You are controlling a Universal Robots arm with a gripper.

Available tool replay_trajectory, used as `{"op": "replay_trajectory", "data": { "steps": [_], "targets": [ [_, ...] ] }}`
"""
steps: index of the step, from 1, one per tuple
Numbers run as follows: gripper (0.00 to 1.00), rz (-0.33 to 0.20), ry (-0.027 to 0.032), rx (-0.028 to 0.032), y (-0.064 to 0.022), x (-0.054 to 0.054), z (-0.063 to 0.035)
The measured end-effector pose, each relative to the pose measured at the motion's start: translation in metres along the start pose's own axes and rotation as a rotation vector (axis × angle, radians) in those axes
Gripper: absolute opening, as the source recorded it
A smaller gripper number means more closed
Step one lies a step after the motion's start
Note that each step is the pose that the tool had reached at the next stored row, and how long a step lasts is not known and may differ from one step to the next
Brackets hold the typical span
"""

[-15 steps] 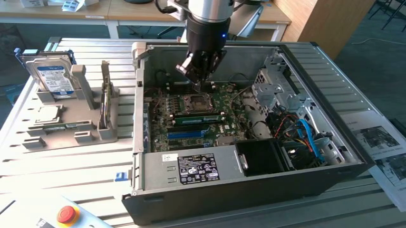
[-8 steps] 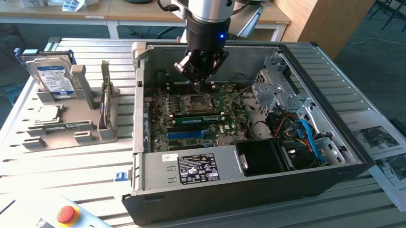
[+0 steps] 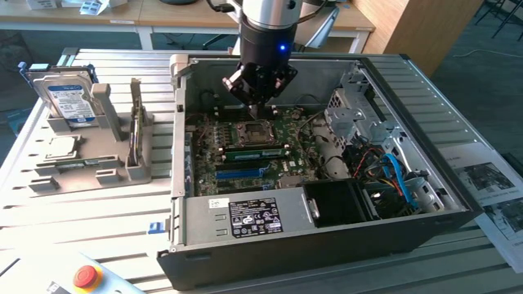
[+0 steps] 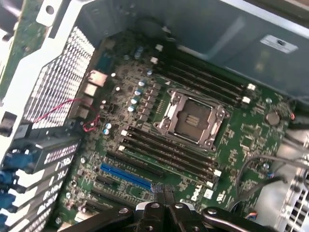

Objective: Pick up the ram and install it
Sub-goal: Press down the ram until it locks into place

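My gripper [image 3: 255, 112] hangs inside the open computer case [image 3: 327, 220], well above the motherboard [image 3: 245, 165] on the near side of the processor socket [image 3: 252, 130]. In the wrist view its fingertips [image 4: 164, 189] are pressed together with nothing between them, over the board near the blue slot [image 4: 126, 176]. A thin ram stick [image 3: 136, 116] stands on edge in the grey holder [image 3: 122, 168] at the exterior view's left. A green ram-like strip [image 3: 253, 149] sits along the slots beside the socket. The dark memory slots [image 4: 169, 153] run next to the socket [image 4: 191, 119].
The holder also carries a hard drive [image 3: 68, 101] and a square silver chip [image 3: 61, 147]. Inside the case are a power supply [image 3: 245, 217], a drive cage [image 3: 359, 113] and blue cables [image 3: 400, 180]. A red stop button [image 3: 86, 277] sits at the near corner.
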State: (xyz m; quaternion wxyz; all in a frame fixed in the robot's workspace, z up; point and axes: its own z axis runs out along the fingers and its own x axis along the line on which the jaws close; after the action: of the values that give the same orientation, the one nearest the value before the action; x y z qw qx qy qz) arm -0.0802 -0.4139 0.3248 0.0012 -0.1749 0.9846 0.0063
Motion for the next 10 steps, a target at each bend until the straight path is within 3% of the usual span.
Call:
{"op": "replay_trajectory", "data": {
  "steps": [10],
  "targets": [
    [0.11,0.179,-0.0022,0.0008,0.0,0.0,0.0002]
  ]
}}
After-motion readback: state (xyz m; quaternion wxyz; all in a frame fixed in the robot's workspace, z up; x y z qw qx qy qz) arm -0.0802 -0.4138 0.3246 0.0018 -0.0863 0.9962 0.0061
